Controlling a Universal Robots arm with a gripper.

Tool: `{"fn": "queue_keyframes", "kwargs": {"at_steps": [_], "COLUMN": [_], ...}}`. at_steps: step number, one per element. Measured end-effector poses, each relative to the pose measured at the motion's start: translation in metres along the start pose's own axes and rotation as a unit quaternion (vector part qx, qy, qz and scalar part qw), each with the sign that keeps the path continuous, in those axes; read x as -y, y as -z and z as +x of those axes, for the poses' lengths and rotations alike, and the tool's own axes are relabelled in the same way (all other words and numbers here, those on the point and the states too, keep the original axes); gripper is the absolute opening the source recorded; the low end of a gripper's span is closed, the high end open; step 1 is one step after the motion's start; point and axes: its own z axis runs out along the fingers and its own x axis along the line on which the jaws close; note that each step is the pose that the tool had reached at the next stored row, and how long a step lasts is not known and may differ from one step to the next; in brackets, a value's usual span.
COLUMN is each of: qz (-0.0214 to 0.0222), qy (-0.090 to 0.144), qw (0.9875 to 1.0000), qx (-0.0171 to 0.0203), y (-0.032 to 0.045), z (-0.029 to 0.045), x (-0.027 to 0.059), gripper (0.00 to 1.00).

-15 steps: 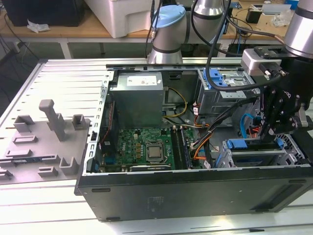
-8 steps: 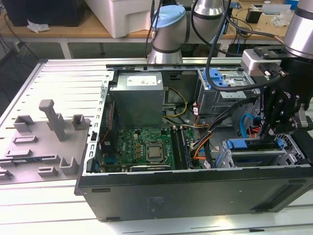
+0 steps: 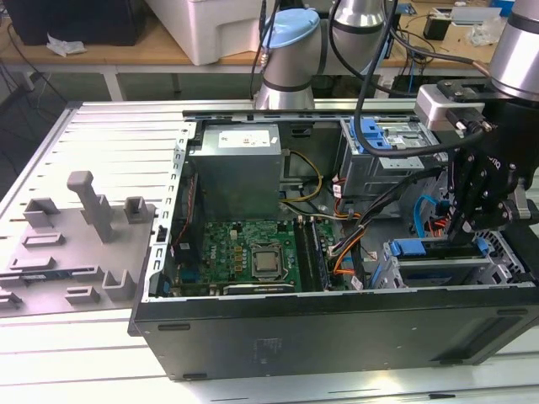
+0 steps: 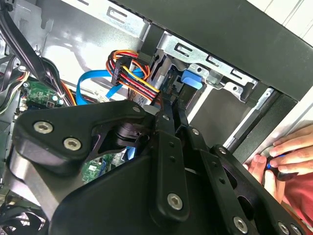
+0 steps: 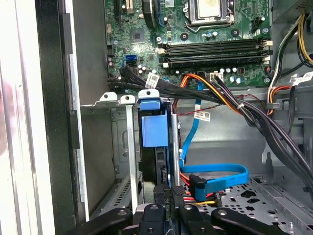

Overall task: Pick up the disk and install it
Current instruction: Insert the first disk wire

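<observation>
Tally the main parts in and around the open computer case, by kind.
computer case: 1
grey power supply box: 1
motherboard: 1
processor socket: 1
disk: 1
gripper: 1
Total: 6

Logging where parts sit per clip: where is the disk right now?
The disk stands on edge in the drive cage at the case's front corner, on the exterior view's right, with the gripper directly above it and the motherboard beside the cage.
</observation>
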Motion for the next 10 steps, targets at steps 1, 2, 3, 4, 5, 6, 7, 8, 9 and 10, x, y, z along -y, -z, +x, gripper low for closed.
{"fn": "queue_keyframes", "kwargs": {"at_steps": [1,2,3,4,5,6,7,8,9,10], "qz": [0.0,0.0,0.0,0.0,0.0,0.0,0.0,0.0,0.0,0.0], "qy": [0.0,0.0,0.0,0.0,0.0,0.0,0.0,0.0,0.0,0.0], "qw": [1.0,1.0,1.0,1.0,1.0,1.0,1.0,1.0,1.0,1.0], "qx": [0.0,0.0,0.0,0.0,0.0,-0.0001,0.0,0.0001,0.0001,0.0001], "y": [0.0,0.0,0.0,0.0004,0.0014,0.0026,0.0031,0.003,0.0031,0.0032], "z": [0.0,0.0,0.0,0.0001,0.0002,0.0003,0.0004,0.0004,0.0003,0.0003], "x": [0.0,0.0,0.0,0.0,0.0001,0.0001,0.0002,0.0002,0.0001,0.0002], "gripper": [0.17,0.17,0.17,0.17,0.17,0.17,0.17,0.17,0.17,0.17]}}
